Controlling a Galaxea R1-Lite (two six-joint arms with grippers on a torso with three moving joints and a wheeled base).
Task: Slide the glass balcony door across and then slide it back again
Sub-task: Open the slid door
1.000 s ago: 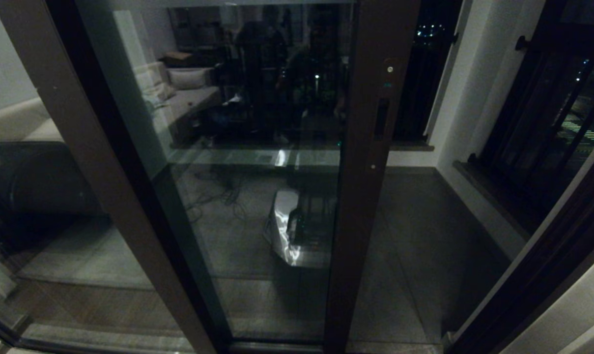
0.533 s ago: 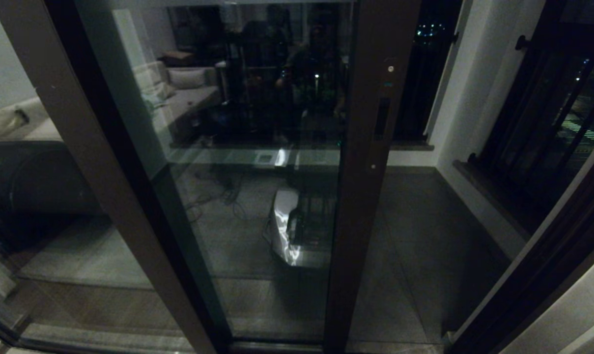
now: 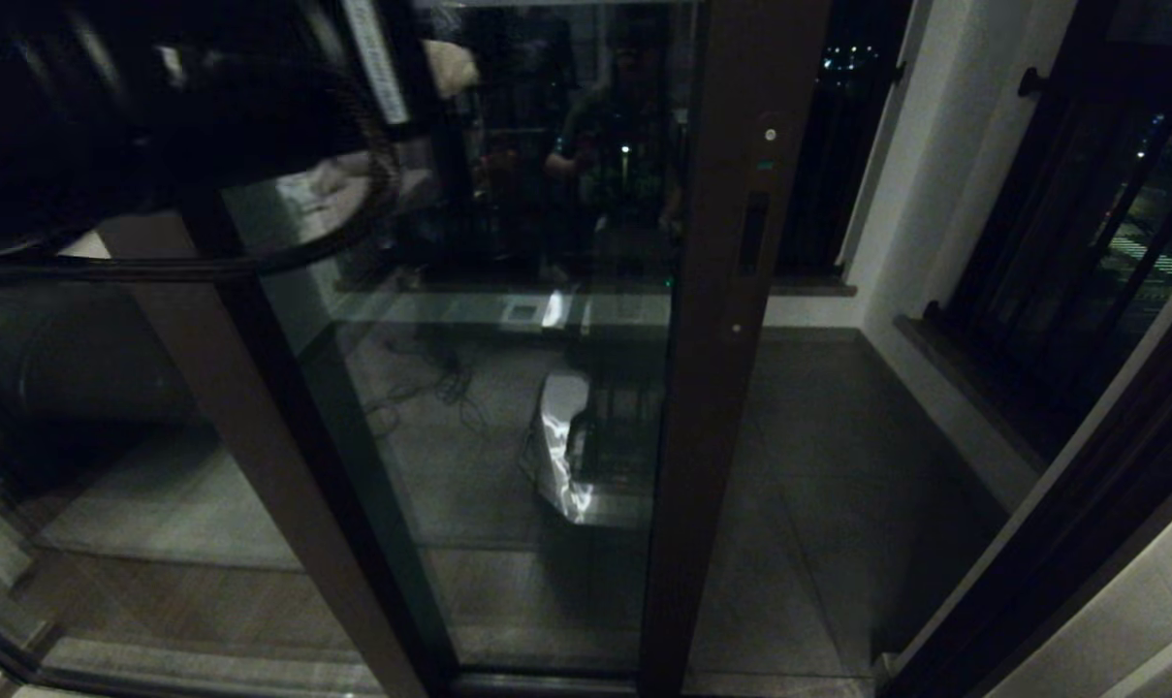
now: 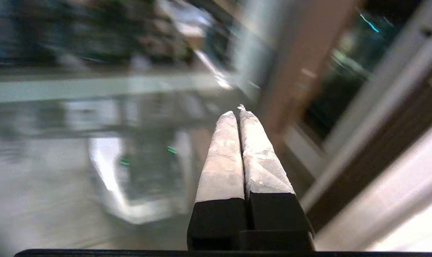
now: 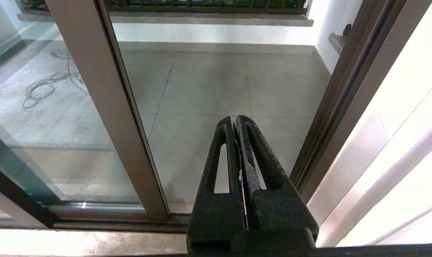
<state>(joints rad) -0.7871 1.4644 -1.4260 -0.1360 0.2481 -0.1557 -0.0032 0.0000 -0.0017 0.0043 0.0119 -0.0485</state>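
Observation:
The glass balcony door (image 3: 508, 465) fills the middle of the head view. Its brown edge stile (image 3: 721, 407) carries a narrow handle slot (image 3: 752, 233). To the right of the stile the doorway stands open onto the balcony. My left arm (image 3: 159, 126) reaches in at the upper left, and my left gripper (image 3: 450, 68) is shut and empty in front of the glass, well left of the stile. In the left wrist view the left gripper (image 4: 237, 111) has its taped fingers pressed together. My right gripper (image 5: 236, 119) is shut, low before the opening, beside the stile (image 5: 105, 107).
A plain brown stile (image 3: 256, 417) of the fixed panel slants at the left. The dark door jamb (image 3: 1061, 504) bounds the opening on the right. Grey balcony floor tiles (image 3: 838, 465) lie beyond, with loose cables (image 5: 44, 85) on them. The floor track (image 5: 112, 225) runs along the threshold.
My left arm has swung up into the upper left of the head view, in front of the glass. The door has not moved.

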